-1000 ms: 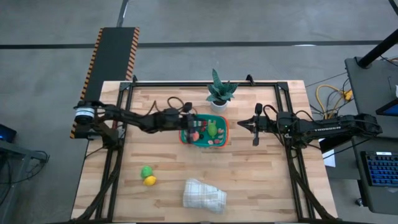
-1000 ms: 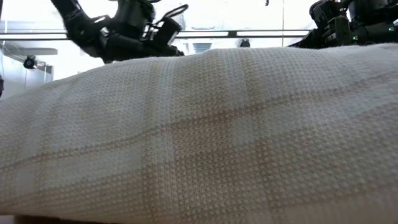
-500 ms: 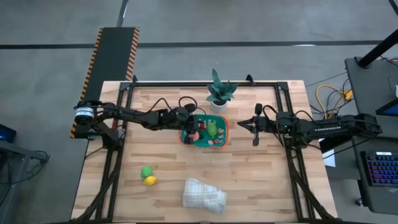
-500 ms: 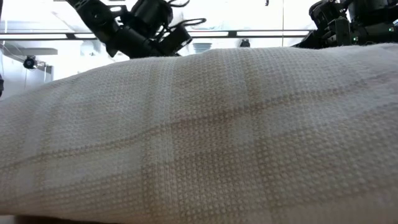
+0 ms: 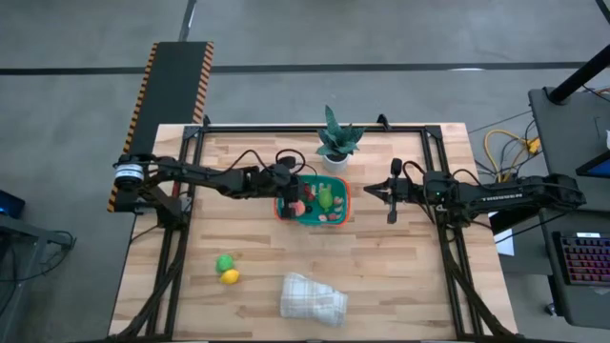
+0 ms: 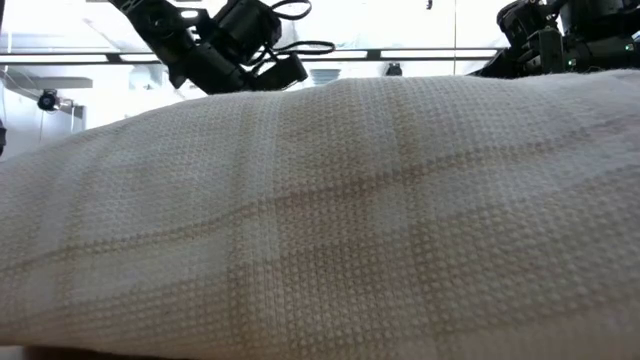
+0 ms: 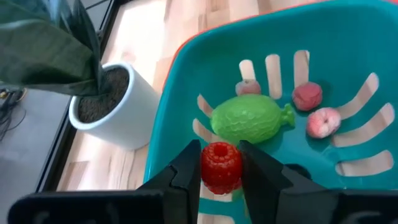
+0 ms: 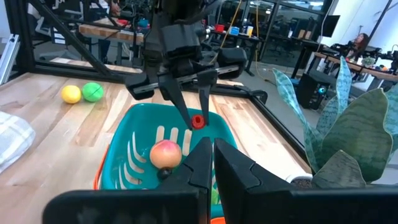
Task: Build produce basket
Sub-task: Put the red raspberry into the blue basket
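1. Overhead, you have the left gripper (image 5: 292,191) hanging over the left end of the basket (image 5: 343,202), which sits mid-table just in front of the potted plant (image 5: 335,140). The right gripper (image 5: 389,193) waits just off the basket's right side. A green piece (image 5: 224,262) and a yellow piece (image 5: 230,276) lie touching on the table nearer the front left, well apart from the basket, with the white cloth (image 5: 313,297) further front.

2. From table height, the cloth (image 6: 320,220) fills nearly everything; you only see the left arm (image 6: 225,45) above it and part of the right arm (image 6: 560,35) at the top corner.

3. Through the left wrist camera, your fingers (image 7: 186,177) are clamped on a red berry (image 7: 221,167), held above the basket's (image 7: 180,81) floor. Already inside lie a green fruit (image 7: 252,118), two pink pieces (image 7: 323,122) and a small pale piece (image 7: 249,87). The plant pot (image 7: 109,106) stands just beside the basket's wall.

4. From the right wrist camera, the right gripper's (image 8: 210,163) fingers are pressed together, holding nothing. Beyond them, the left gripper (image 8: 189,109) hangs over the basket (image 8: 118,155) with the berry (image 8: 198,121) between its tips; a peach-coloured piece (image 8: 165,154) lies inside.

5. So you appear to be at the drop step for the berry. Next, I judge, you need only part the left fingers here, then go for the green and yellow pieces.
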Robot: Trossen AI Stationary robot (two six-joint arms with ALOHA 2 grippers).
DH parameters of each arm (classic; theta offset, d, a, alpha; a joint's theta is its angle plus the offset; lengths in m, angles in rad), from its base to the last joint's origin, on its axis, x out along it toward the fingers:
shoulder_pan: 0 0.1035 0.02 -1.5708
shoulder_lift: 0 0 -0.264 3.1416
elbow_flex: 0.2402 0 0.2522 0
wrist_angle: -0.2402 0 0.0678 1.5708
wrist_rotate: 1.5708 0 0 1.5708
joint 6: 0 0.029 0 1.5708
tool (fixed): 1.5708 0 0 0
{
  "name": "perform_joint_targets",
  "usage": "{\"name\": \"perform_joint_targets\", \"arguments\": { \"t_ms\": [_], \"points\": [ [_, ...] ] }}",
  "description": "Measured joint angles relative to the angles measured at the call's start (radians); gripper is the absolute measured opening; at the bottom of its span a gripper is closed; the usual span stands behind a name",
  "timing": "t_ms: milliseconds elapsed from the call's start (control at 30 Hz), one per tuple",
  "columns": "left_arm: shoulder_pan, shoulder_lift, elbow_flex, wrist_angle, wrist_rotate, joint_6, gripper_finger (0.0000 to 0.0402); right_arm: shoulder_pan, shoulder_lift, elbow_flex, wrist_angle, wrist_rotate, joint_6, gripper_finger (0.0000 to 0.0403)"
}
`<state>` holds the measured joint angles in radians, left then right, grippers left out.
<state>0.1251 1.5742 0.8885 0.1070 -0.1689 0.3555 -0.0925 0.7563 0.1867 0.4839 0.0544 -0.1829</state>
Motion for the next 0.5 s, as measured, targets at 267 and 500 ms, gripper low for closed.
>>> {"name": "perform_joint_targets", "arguments": {
  "t_ms": [267,500],
  "points": [
    [0.000,0.000,0.001,-0.100,-0.083,0.000,0.0070,0.000,0.000,0.000,0.000,0.000,0.000,0.0009],
    [0.000,0.000,0.001,-0.103,-0.120,0.001,0.0070,0.000,0.000,0.000,-0.001,0.000,0.000,0.0009]
  ]
}}
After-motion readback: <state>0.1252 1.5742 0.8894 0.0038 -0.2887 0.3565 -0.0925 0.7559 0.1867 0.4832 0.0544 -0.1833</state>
